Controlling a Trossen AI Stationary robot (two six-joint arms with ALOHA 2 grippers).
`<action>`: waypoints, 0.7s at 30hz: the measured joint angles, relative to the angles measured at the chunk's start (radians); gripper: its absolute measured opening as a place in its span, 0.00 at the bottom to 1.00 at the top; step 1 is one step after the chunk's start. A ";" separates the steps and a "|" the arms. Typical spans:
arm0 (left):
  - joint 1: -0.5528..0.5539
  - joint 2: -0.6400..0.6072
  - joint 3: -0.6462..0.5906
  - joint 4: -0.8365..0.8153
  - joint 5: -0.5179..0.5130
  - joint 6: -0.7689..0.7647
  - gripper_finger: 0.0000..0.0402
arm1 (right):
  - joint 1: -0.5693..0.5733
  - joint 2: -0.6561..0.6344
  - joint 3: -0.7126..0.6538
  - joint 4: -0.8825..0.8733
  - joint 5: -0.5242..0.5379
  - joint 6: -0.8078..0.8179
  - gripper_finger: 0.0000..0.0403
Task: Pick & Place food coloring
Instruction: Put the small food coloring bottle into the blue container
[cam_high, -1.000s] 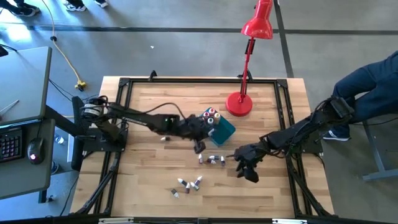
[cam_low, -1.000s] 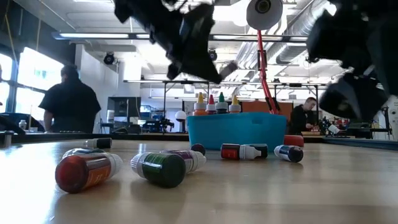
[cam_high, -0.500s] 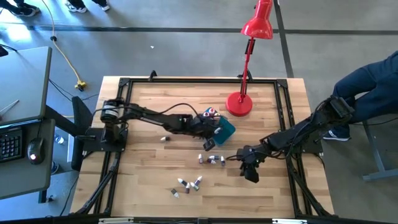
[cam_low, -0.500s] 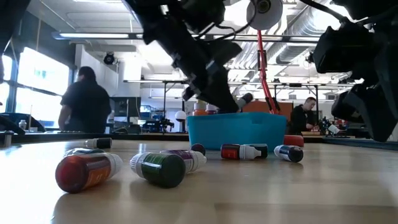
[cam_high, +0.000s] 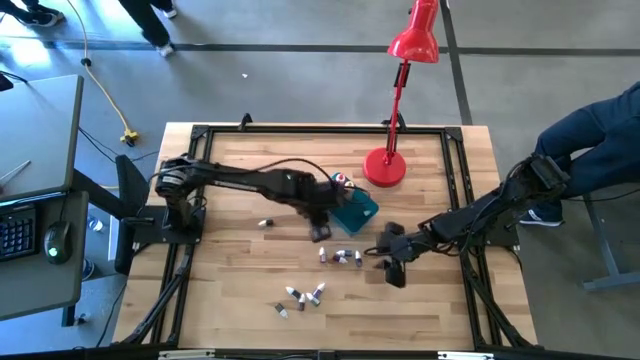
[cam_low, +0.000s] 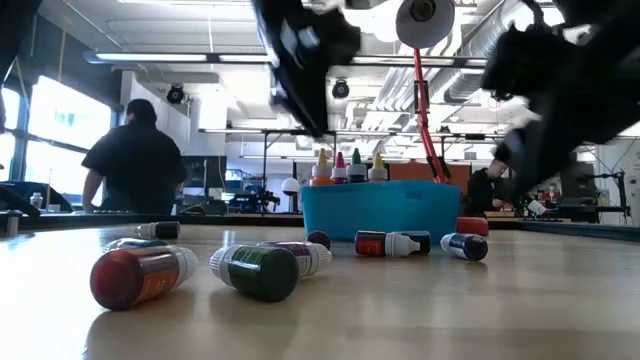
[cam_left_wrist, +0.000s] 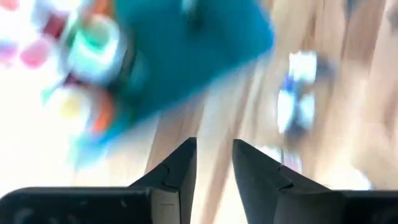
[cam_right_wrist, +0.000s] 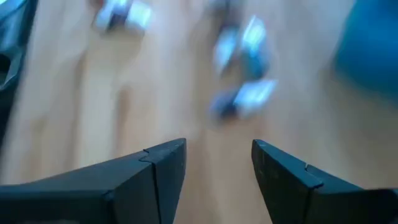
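Note:
A teal tub (cam_high: 360, 210) stands mid-table with several food coloring bottles (cam_high: 340, 181) upright in it, their pointed caps showing over its rim (cam_low: 347, 168). More bottles lie on their sides on the wood: a few (cam_high: 343, 257) just near of the tub, a few (cam_high: 300, 295) closer to the near edge, and one (cam_high: 265, 222) to the left. My left gripper (cam_high: 318, 232) hangs above the table at the tub's near-left corner, open by a small gap (cam_left_wrist: 214, 158) and empty. My right gripper (cam_high: 393, 272) hovers right of the lying bottles, open (cam_right_wrist: 217, 155) and empty.
A red desk lamp stands with its base (cam_high: 384, 167) just beyond the tub. A black metal frame (cam_high: 200, 135) rims the table. A person sits off the right edge (cam_high: 600, 140). Bare wood lies at the near right and far left.
My left gripper swung right and dipped over the tub's near-left rim with a small pale-tipped thing at its tip, then rose and drew back left; its fingers show nothing now. My right gripper turned at the wrist while staying in place.

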 joint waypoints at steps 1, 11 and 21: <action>0.000 -0.004 0.051 -0.102 0.004 -0.004 0.24 | -0.003 0.001 0.000 0.025 0.069 -0.043 0.44; -0.088 -0.125 0.268 -0.570 -0.395 -0.198 0.15 | -0.055 0.028 0.001 0.138 0.218 0.181 0.44; -0.257 -0.236 0.267 -0.667 -0.766 -0.316 0.12 | -0.055 0.109 0.188 -0.155 0.184 0.361 0.44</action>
